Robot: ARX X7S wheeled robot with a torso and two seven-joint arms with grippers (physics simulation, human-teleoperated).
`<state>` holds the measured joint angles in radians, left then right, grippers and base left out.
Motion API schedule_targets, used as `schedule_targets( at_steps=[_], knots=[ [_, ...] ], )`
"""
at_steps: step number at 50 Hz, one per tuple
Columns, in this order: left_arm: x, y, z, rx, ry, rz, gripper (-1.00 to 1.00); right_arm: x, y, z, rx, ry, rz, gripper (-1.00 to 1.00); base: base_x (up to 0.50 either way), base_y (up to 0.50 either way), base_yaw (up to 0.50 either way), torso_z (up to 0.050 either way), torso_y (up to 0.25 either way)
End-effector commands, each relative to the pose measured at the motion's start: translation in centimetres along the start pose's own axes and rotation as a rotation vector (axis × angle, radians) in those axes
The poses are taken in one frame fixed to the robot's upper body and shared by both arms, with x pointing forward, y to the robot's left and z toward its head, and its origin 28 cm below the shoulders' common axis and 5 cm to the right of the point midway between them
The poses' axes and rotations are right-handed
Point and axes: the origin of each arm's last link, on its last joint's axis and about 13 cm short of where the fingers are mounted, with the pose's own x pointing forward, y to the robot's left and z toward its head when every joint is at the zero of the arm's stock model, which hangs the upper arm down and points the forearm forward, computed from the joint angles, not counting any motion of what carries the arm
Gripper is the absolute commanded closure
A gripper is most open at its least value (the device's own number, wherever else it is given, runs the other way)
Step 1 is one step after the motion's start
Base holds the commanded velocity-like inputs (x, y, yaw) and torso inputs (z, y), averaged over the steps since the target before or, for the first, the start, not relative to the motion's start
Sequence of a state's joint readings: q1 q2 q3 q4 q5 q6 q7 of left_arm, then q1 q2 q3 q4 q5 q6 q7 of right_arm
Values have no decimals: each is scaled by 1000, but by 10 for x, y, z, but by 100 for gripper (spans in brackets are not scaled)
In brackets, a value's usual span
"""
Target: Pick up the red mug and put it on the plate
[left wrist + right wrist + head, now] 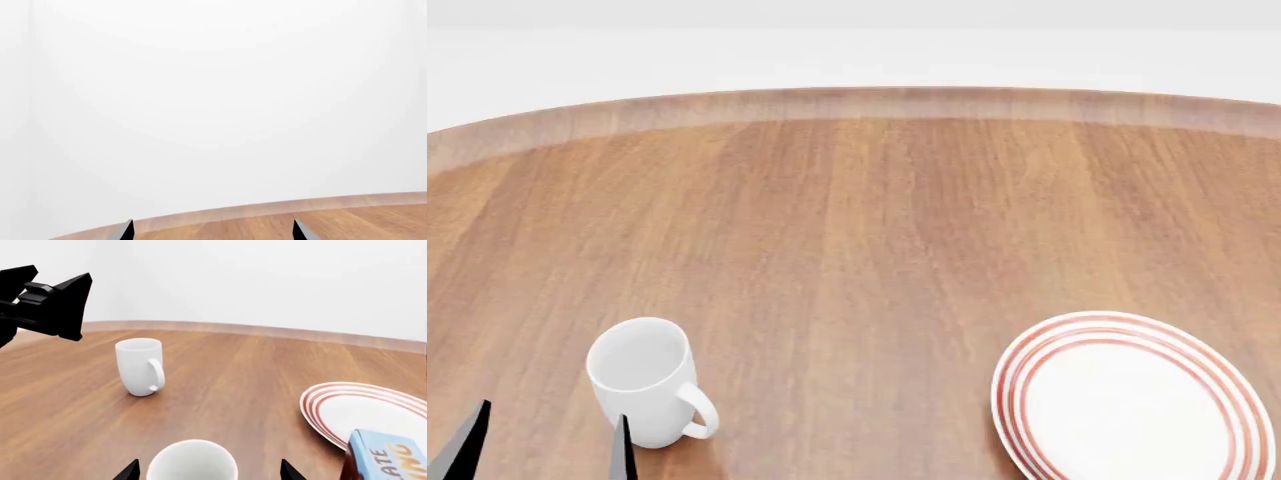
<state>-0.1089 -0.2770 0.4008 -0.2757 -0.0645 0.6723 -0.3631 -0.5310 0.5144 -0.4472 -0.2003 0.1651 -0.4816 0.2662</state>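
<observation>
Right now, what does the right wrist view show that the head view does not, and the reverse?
Only the right wrist view shows a mug rim with a white inside between the right gripper fingertips, a blue box beside the plate, and the left gripper seen from outside. Both views show the table's wide far edge. Both share the plain white mug, the red-ringed plate and the wooden table.

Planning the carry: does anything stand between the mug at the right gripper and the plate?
A blue box stands by the plate's near rim, partly between it and the mug at the right gripper. The white mug stands well aside.
</observation>
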Motion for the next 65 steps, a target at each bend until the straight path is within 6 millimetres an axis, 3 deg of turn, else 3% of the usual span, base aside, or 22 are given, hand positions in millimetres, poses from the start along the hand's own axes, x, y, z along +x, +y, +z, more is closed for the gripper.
schedule_targets(
  at_steps=[1, 65],
  knots=[
    [0, 0, 0, 0, -3, -1, -100, -6, -1, -9, 11, 14, -5, -100, 0, 0, 0, 0, 0],
    [0, 0, 0, 4, -9, 0, -100, -14, 7, -36, 67, 57, -1, -100, 0, 0, 0, 0, 0]
  ],
)
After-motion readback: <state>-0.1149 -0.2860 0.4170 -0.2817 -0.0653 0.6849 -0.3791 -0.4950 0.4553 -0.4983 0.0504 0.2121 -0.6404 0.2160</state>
